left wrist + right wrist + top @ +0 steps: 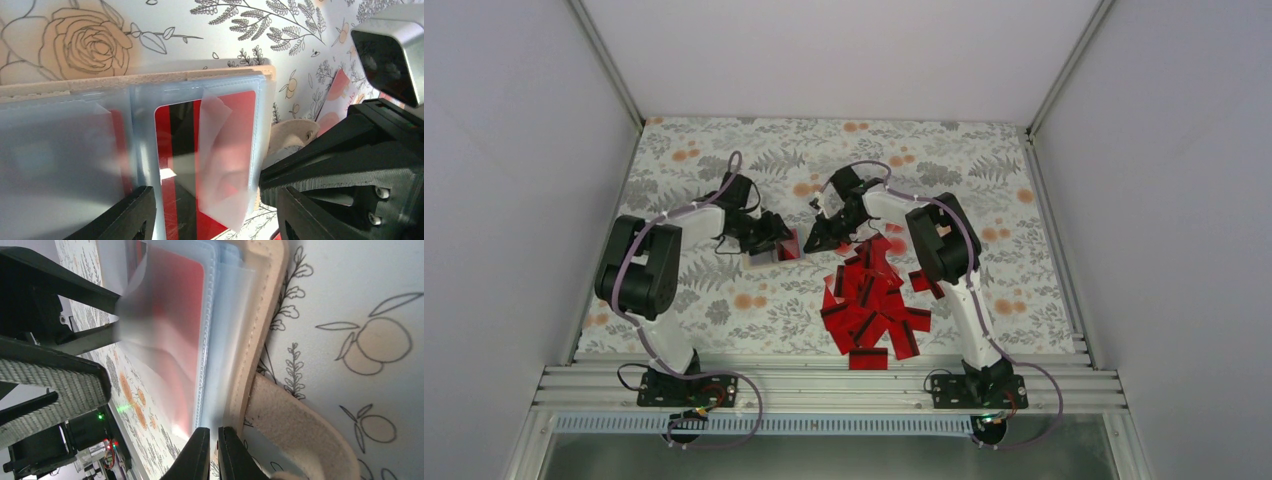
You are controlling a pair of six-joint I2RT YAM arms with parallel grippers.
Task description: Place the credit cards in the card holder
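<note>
Shows from above the card holder (762, 257) between left gripper (772, 236) and right gripper (821, 238), beside credit cards (869, 300) heaped on the tabletop (724, 160); finds, from the left wrist, fingers spread wide over a sleeved red card (175, 145); catches, from the right wrist, fingers nearly closed, pinching the holder's edge.

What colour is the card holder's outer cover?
The card holder has a tan-beige cover with a stitched edge; the right wrist view shows it best.
</note>
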